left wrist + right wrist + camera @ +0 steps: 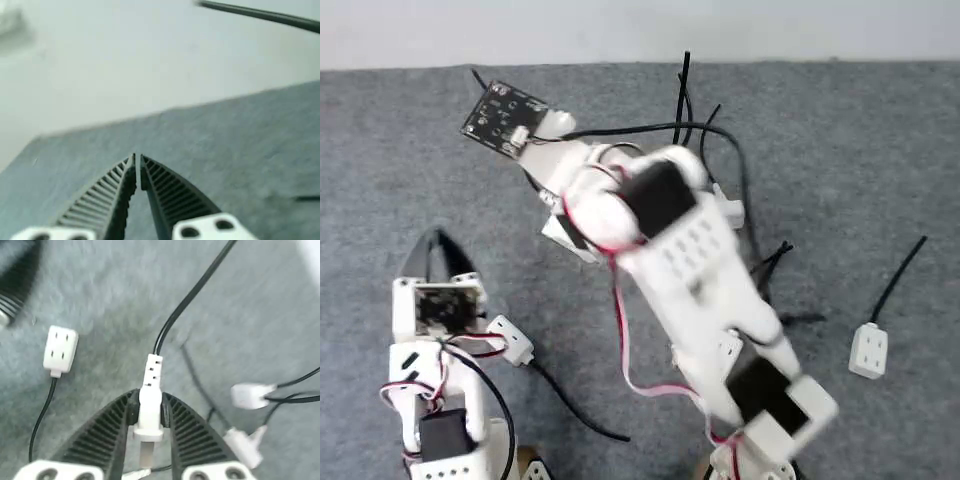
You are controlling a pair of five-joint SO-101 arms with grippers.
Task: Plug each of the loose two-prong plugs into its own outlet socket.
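1. Grey tabletop [400, 180], felt-like and finely napped, ending at a pale wall.
2. Right arm [705, 280]: blocky white plastic shell, red and white wires looped along it, laid diagonally across the middle.
3. Left arm [435, 410]: same white shell, low at the near edge, pointed toward the wall.
4. Right tool [148, 395]: two black ribbed wedges clenched on a slim white plug [151, 367], with a black cord leaving its far end. Probably a plug, though edge-on and hard to tell from a socket.
5. Left tool [137, 162]: matching ribbed wedges, tips pressed almost together, nothing between them, over bare fabric.
6. Near socket [510, 340]: squarish white block just beside the left arm.
7. Lone socket [868, 350]: rounded white block, slotted face up, well apart on the right side.
8. First loose plug [250, 395] and second loose plug [243, 446]: small white bodies lying near each other on the fabric.
9. Black cords [720, 135]: thin, smooth, tangled in loops near the right arm.
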